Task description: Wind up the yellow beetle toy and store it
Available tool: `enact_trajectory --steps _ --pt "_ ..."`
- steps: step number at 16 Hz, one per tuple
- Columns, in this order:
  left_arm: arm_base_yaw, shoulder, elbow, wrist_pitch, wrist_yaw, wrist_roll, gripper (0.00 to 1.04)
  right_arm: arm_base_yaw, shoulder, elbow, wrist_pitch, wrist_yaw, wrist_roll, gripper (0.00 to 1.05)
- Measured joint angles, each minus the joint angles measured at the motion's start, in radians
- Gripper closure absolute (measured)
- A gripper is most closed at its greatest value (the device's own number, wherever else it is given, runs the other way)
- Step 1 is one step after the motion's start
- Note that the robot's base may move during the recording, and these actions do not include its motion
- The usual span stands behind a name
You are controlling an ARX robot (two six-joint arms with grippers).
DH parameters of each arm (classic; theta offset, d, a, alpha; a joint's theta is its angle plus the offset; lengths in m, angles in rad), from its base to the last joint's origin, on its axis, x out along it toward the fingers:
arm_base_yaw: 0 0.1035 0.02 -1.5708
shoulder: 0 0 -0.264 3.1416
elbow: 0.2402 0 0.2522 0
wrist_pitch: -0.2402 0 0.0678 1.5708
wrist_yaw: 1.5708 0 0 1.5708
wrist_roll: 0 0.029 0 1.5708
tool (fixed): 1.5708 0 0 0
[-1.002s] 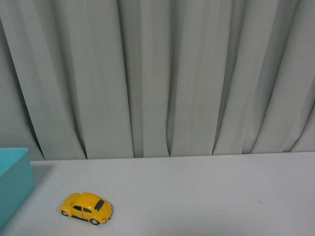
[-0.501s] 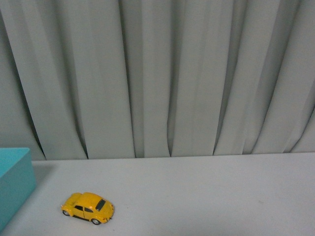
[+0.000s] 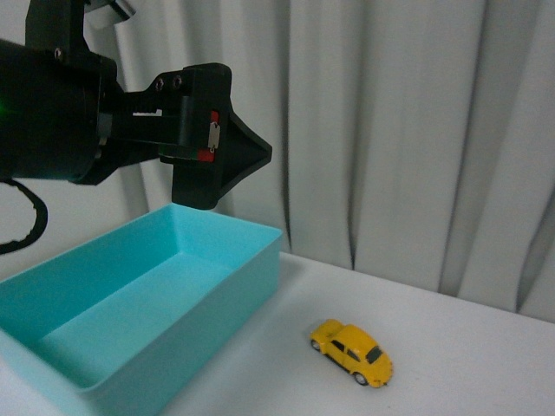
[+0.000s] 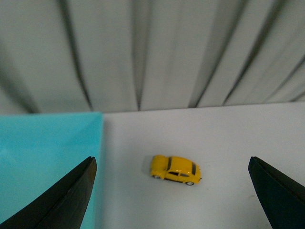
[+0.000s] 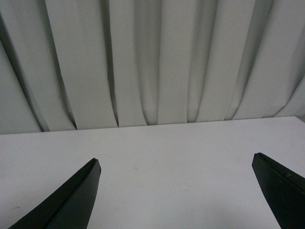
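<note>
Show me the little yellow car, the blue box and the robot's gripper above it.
yellow beetle toy (image 3: 352,349): front view, on its roof.
turquoise box (image 3: 217,328): front view, on its outer side wall.
left gripper (image 3: 257,156): front view, at its black fingertips.

I read this as robot test cell, lab-type staging. Pale grey pleated curtain (image 3: 416,130) hangs as backdrop across all three of my camera views. Plain white tabletop (image 3: 486,347) runs straight up to it. Props on top look staged: open teal plastic bin (image 3: 227,308), yellow beetle toy (image 3: 352,351) just beside it. Black left arm (image 3: 61,113), exposed screws and red tabs on housing, looms above bin in front view.
</note>
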Motion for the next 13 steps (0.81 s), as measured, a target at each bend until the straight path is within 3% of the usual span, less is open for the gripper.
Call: enact_trajectory --steps 2,3,4,5,6,13 --pt "-0.002 0.139 0.086 0.026 0.126 0.183 0.07 0.0 0.0 0.0 0.0 0.0 0.0 0.07" --pt "-0.02 0.295 0.208 -0.013 0.201 0.371 0.07 0.0 0.0 0.0 0.0 0.0 0.0 0.07" --pt "-0.066 0.522 0.397 -0.192 0.272 0.715 0.07 0.0 0.0 0.0 0.0 0.0 0.0 0.07" --pt "-0.093 0.727 0.655 -0.469 0.251 1.075 0.07 0.0 0.0 0.0 0.0 0.0 0.0 0.07" --pt "-0.114 0.817 0.786 -0.609 0.212 1.212 0.07 0.0 0.0 0.0 0.0 0.0 0.0 0.07" --pt "-0.16 0.968 0.953 -0.822 0.072 1.453 0.07 0.0 0.0 0.0 0.0 0.0 0.0 0.07"
